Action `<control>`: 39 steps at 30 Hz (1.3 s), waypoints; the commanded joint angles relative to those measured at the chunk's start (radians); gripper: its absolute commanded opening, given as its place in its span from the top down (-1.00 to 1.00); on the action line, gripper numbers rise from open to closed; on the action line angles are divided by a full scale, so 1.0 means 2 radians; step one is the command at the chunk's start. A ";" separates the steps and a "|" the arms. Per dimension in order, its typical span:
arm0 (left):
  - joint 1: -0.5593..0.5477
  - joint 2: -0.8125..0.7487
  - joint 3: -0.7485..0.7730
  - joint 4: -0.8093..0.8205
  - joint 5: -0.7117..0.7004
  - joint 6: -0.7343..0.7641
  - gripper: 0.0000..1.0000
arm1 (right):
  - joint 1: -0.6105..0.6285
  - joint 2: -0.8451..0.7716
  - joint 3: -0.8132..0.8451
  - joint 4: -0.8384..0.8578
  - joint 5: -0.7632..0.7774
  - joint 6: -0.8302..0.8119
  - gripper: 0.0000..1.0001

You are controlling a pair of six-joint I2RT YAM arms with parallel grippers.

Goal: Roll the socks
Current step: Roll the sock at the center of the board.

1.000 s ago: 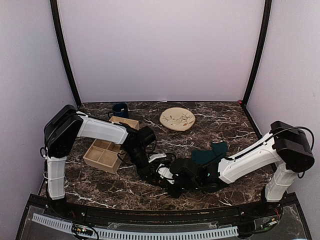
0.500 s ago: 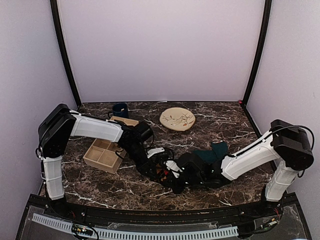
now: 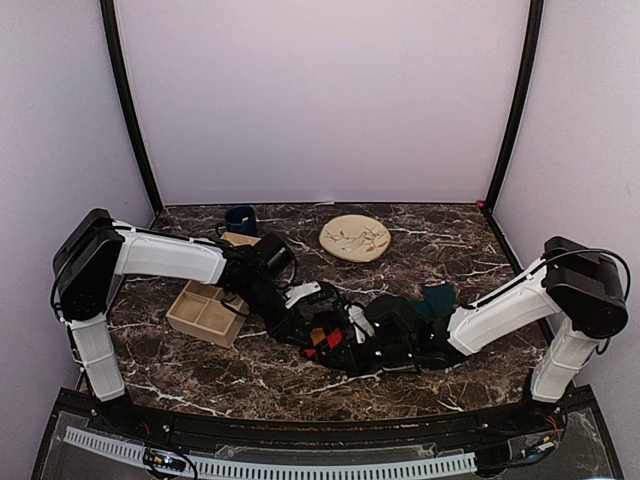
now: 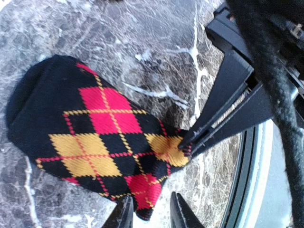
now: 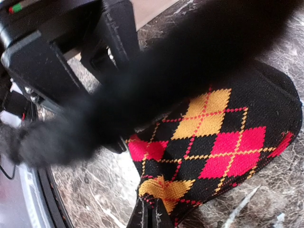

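Note:
The black argyle sock [image 4: 95,133] with red and yellow diamonds lies bunched on the marble; from above it shows between the two arms [image 3: 328,338]. My right gripper [image 5: 152,217] is shut on the sock's lower corner, and its black fingers [image 4: 213,126] show pinching that edge in the left wrist view. My left gripper [image 4: 152,216] is open, and the sock's bottom tip lies loosely between its jaws, beside the left finger. From above, the left gripper [image 3: 308,330] and the right gripper [image 3: 348,347] meet at the sock. The teal-green sock [image 3: 432,300] lies behind the right arm.
A wooden divided tray [image 3: 210,310] sits under the left arm. A dark blue mug [image 3: 240,220] stands at the back left, and a round patterned plate [image 3: 355,238] at the back centre. The table's front edge [image 4: 251,180] runs close to both grippers.
Both arms have drawn back from the front edge, bringing the argyle sock with them; its red diamonds now show from above. The left jaws have widened a little.

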State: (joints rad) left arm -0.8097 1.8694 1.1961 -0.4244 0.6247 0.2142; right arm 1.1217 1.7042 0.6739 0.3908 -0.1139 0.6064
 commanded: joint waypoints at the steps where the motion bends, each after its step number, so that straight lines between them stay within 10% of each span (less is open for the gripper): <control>1: 0.001 -0.038 -0.023 0.038 -0.016 -0.014 0.40 | -0.009 -0.004 -0.007 0.021 -0.020 0.035 1.00; 39: -0.105 -0.149 -0.182 0.241 -0.219 0.036 0.35 | -0.059 0.039 -0.023 0.109 -0.133 0.204 1.00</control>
State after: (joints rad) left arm -0.9989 1.5780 0.8722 0.0097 0.2916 0.2146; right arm 1.0115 1.7699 0.6342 0.5423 -0.3412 0.9638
